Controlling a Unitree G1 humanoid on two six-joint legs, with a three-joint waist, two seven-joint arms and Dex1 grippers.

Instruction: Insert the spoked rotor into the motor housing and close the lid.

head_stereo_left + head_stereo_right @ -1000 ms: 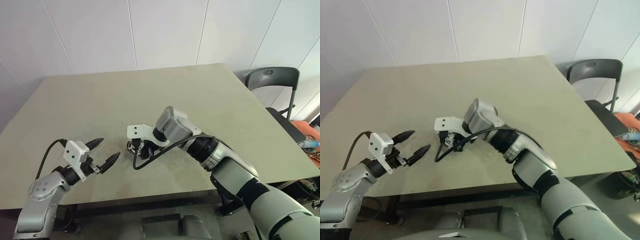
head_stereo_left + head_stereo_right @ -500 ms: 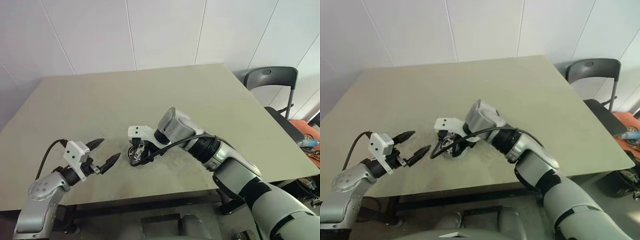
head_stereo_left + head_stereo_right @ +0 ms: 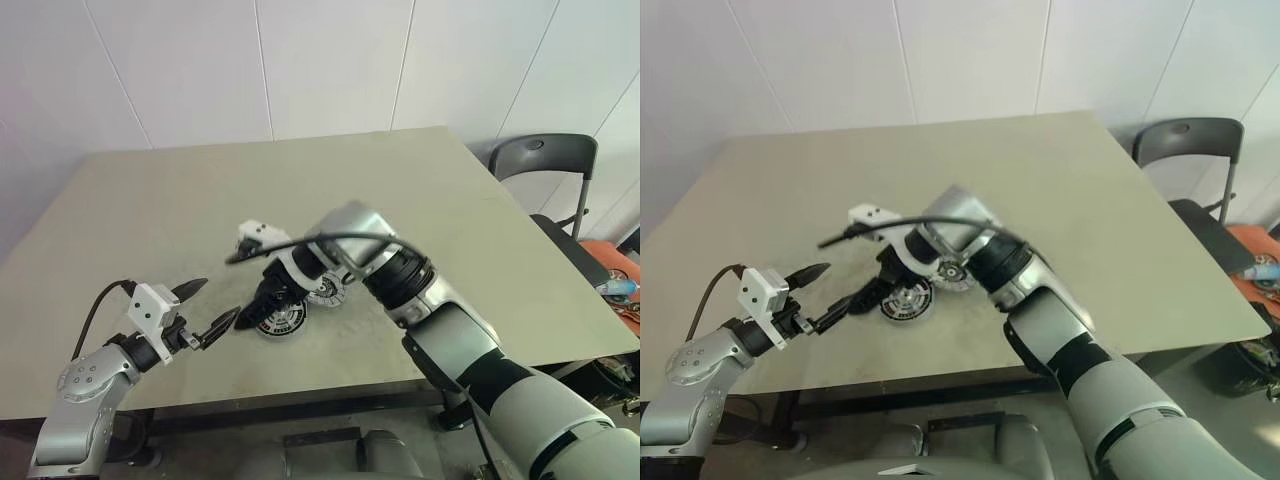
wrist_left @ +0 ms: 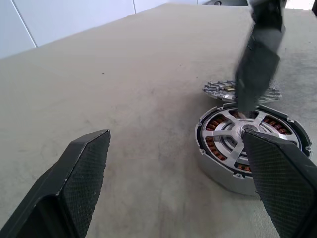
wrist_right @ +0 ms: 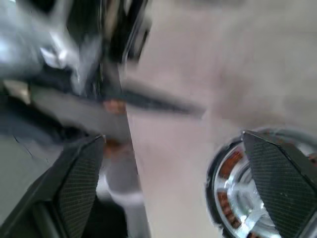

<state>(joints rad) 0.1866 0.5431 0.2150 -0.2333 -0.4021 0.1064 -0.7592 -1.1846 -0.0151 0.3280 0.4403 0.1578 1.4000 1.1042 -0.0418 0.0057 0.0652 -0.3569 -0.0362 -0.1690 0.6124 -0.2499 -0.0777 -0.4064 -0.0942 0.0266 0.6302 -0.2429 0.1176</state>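
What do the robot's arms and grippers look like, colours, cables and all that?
Both arms are silver-grey with black joint sections. Each wrist carries a small white camera box with a black cable looping back along the arm. The left gripper has two black, tapered, pointed fingers; close up, their pads show a fine cross-hatched texture. The right gripper has the same black textured fingers.

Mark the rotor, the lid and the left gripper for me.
rotor (image 4: 237, 133): left wrist view, on a silver spoke near the hub.
lid (image 4: 221, 90): left wrist view, on its notched rim.
left gripper (image 3: 213, 309): left eye view, midway between the fingertips.
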